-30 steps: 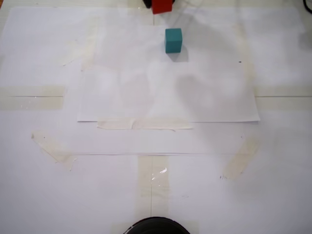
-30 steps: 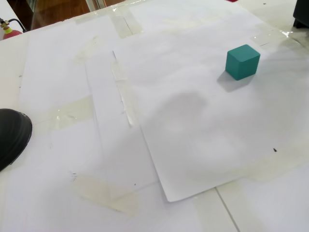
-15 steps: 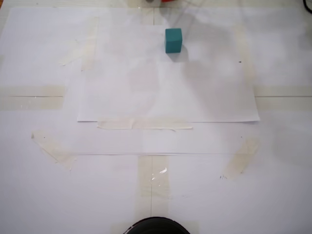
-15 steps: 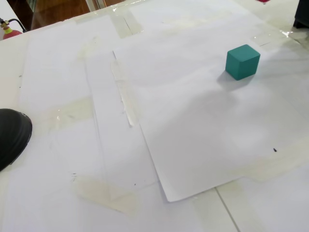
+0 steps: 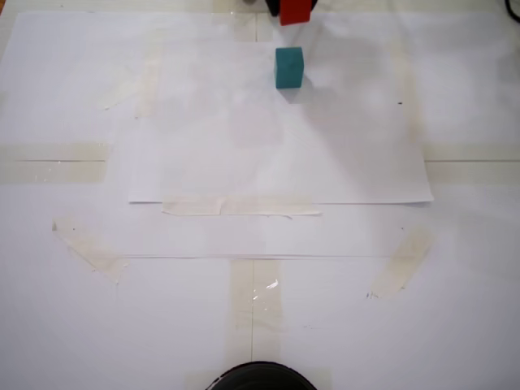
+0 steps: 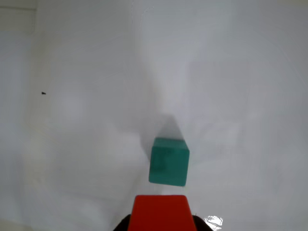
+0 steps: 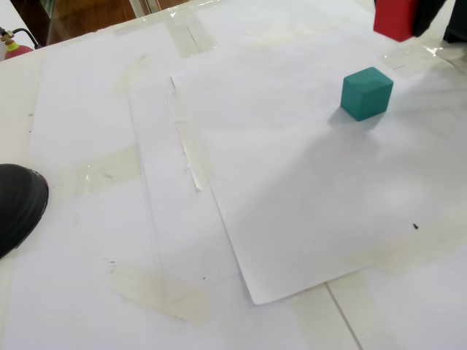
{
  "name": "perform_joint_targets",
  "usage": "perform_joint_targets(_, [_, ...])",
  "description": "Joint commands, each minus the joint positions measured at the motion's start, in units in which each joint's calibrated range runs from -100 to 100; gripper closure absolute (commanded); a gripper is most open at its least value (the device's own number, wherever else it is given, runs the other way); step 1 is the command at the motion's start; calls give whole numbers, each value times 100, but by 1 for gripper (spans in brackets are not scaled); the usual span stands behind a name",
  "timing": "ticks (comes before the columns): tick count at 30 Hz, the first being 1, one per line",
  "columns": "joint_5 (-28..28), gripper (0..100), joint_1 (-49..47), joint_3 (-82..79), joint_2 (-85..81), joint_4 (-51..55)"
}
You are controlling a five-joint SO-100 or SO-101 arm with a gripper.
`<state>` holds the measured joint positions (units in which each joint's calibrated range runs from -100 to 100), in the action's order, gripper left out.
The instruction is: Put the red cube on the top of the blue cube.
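Note:
The red cube [image 5: 296, 11] hangs in the air at the top edge of a fixed view, just behind the blue cube [image 5: 288, 67], which is teal and stands on the white paper. My gripper [image 6: 160, 224] is shut on the red cube [image 6: 160, 213]; in the wrist view only dark slivers of its fingers [image 6: 123, 225] show beside the cube. That view has the blue cube [image 6: 168, 161] just ahead of the red one and lower. In the other fixed view the red cube [image 7: 395, 18] floats above and behind the blue cube [image 7: 366, 92], with the dark gripper [image 7: 419, 16] beside it.
A white paper sheet [image 5: 276, 154] is taped onto the white table. A black rounded object [image 5: 260, 378] sits at the near edge, also the black rounded object [image 7: 18, 204] at the left. A dark arm part [image 7: 457, 28] stands at the far right.
The red cube left the top edge half a second ago and has come back into view, now further right and closer to the blue cube. The blue cube has not moved.

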<state>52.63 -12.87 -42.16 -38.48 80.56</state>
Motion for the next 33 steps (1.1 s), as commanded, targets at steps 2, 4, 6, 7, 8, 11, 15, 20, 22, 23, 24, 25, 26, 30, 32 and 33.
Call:
perform_joint_targets(2, [34,91,-31,-137,-57,-535])
perform_joint_targets(4, [5,91,-8,-273,20,-747])
perform_joint_targets(6, [-24,91,15,-410,106,-910])
perform_joint_targets(7, [-39,91,22,-482,166,-999])
perform_joint_targets(8, [-59,91,37,-546,226,-1097])
perform_joint_targets(11, [-88,91,60,-782,372,-1383])
perform_joint_targets(15, [-132,91,90,-909,483,-1627])
perform_joint_targets(20, [-190,91,143,-936,518,-1782])
perform_joint_targets(22, [-205,91,166,-936,535,-1815])
perform_joint_targets(23, [-210,91,181,-936,543,-1823])
perform_joint_targets(24, [-210,91,189,-945,543,-1823])
perform_joint_targets(25, [-215,91,196,-945,543,-1831])
perform_joint_targets(26, [-225,91,204,-945,543,-1847])
perform_joint_targets(30, [-239,90,242,-1000,543,-1904])
perform_joint_targets(32, [-244,90,257,-1018,552,-1904])
perform_joint_targets(33, [-244,90,265,-1027,552,-1888])
